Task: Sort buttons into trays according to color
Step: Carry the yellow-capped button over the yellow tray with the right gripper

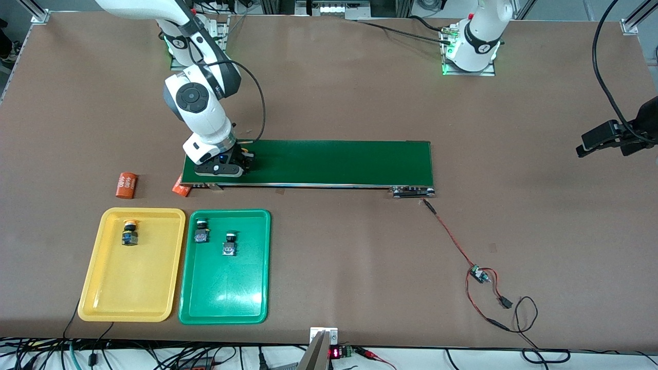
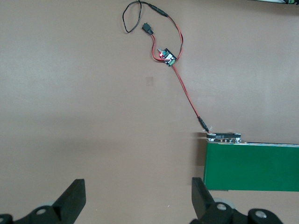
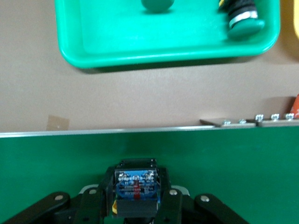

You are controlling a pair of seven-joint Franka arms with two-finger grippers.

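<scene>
My right gripper [image 1: 226, 167] is down on the dark-green conveyor belt [image 1: 334, 163] at the right arm's end. It is shut on a black-and-blue button [image 3: 135, 185] with a bit of yellow cap showing. The yellow tray [image 1: 128, 288] holds one yellow button [image 1: 130, 232]. The green tray [image 1: 224, 293] beside it holds two green buttons [image 1: 200, 231] [image 1: 230, 243]. Both green buttons [image 3: 243, 18] [image 3: 158, 4] and the green tray [image 3: 140, 49] also show in the right wrist view. My left gripper [image 2: 138, 196] is open and empty, high over bare table near the belt's other end.
An orange cylinder [image 1: 126, 185] lies on the table beside the belt, and another [image 1: 181, 188] lies against the belt's corner. A red wire with a small board [image 1: 480, 275] runs from the belt's end toward the front camera. The belt's metal edge [image 3: 140, 131] lies between my right gripper and the trays.
</scene>
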